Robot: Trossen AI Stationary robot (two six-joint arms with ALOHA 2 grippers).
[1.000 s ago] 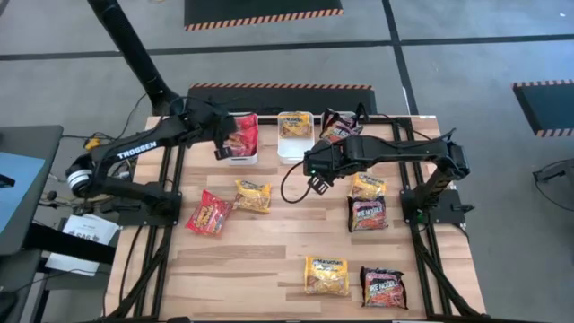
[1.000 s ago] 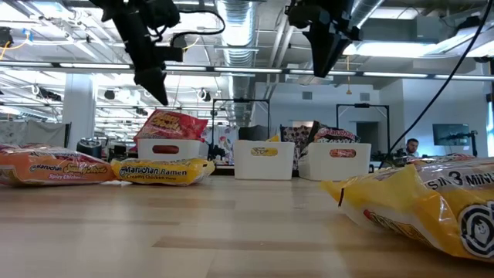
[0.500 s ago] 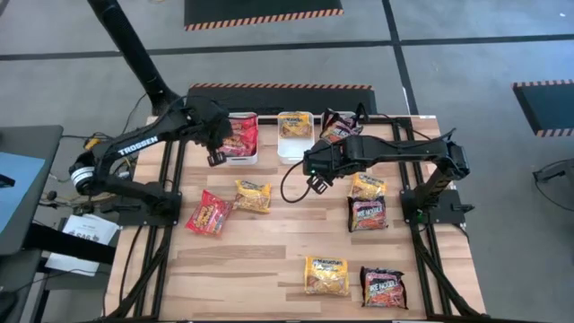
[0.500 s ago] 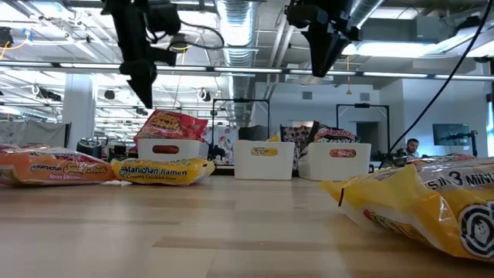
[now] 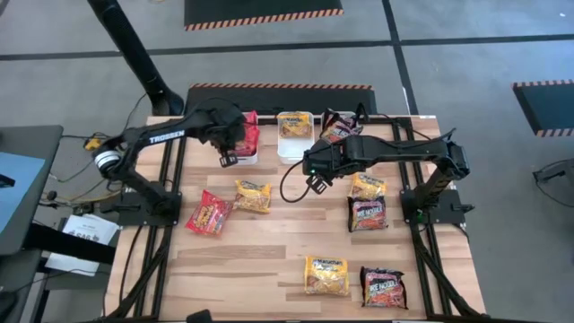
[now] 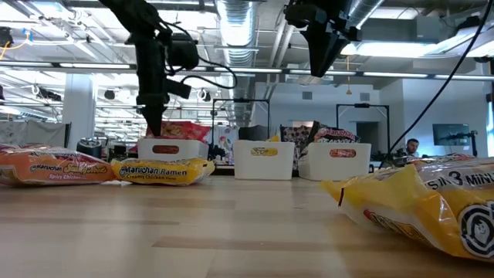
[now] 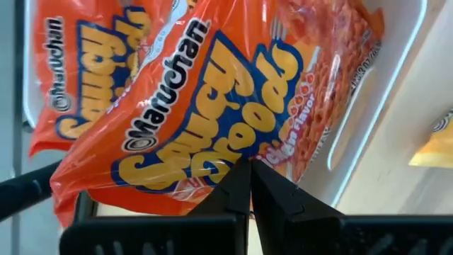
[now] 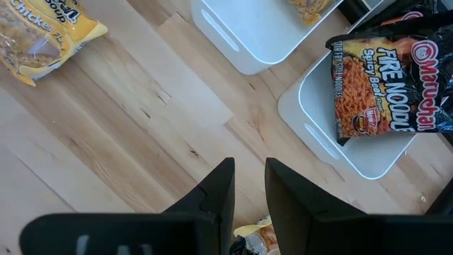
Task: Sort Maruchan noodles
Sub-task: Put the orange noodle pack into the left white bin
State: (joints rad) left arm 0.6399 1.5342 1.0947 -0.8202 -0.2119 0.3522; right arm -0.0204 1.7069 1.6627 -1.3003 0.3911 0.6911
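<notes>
1. High view: left hand sits over the near edge of the left bin, fingers shut, holding nothing. Red packets lie in that bin. Middle bin has a yellow packet; right bin has a dark packet. Right hand hangs over bare table just in front of the middle bin, fingers a bit apart, nothing btwn them. Loose on the table: red packet w/ a yellow one beside it on the left side; yellow and dark under the right arm; yellow and dark near the front edge.

2. Low view: left hand points down at the left bin. Right hand is up high, its tips in frame. Person far back in the room.

3. Left wrist view: shut fingertips right against the red packets in the white bin.

4. Right wrist view: right-hand fingers slightly apart over the wood, empty; dark packet lies in its bin.
</notes>
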